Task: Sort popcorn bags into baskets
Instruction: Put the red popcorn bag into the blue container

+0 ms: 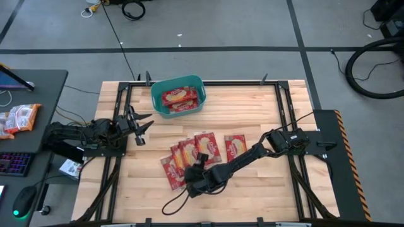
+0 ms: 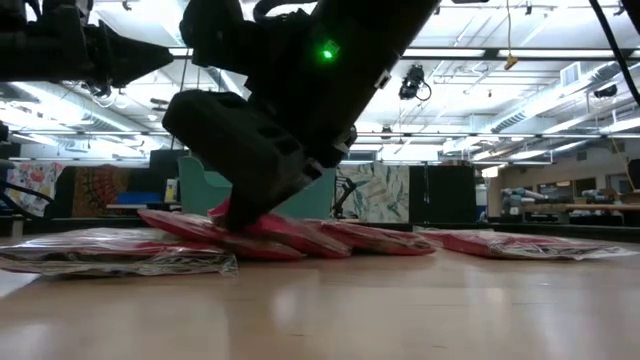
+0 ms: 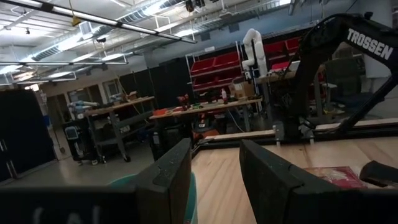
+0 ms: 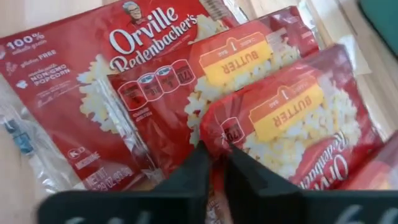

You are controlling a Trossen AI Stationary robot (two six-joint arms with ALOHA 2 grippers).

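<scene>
A: Count of popcorn bags on table?

B: High view: loose cluster (image 1: pixel 192 157) near mid-table, approx. 4 overlapping bags, plus 1 bag (image 1: pixel 235 147) lying apart just right of it. Overlap makes the exact no. hard to fix. Low view shows them as flat red packets (image 2: pixel 300 235) fanned on the wood.

A: And in the tub?

B: Teal basket (image 1: pixel 178 96), qty 1, at far edge of table, left of centre. At least 2 red bags (image 1: pixel 177 98) inside; can't separate more.

A: Right arm?

B: Reaches from right side down to the cluster's near edge. Right gripper (image 1: pixel 196 174) sits on the bags. Wrist view: both dark fingers (image 4: pixel 189 177) pinched onto the corner of one bag (image 4: pixel 292 124), plastic gathered between them. That bag overlaps 2 others: one under it (image 4: pixel 249 59) and a third (image 4: pixel 81 81) beside. Print reads "Orville Redenbacher's", "BUTTER".

A: Left arm?

B: Moving at left table edge, level w/ the basket's near side. Left gripper (image 1: pixel 140 128) over bare wood, fingers (image 3: pixel 171 174) spread apart, nothing between them. Teal rim (image 3: pixel 124 180) visible just beyond them in its wrist view.

A: Off-table items?

B: Orange-and-white snack packets (image 1: pixel 19 118) on the dark side desk, left; keyboard (image 1: pixel 14 163) and mouse (image 1: pixel 24 203) nearer on the same desk.
</scene>
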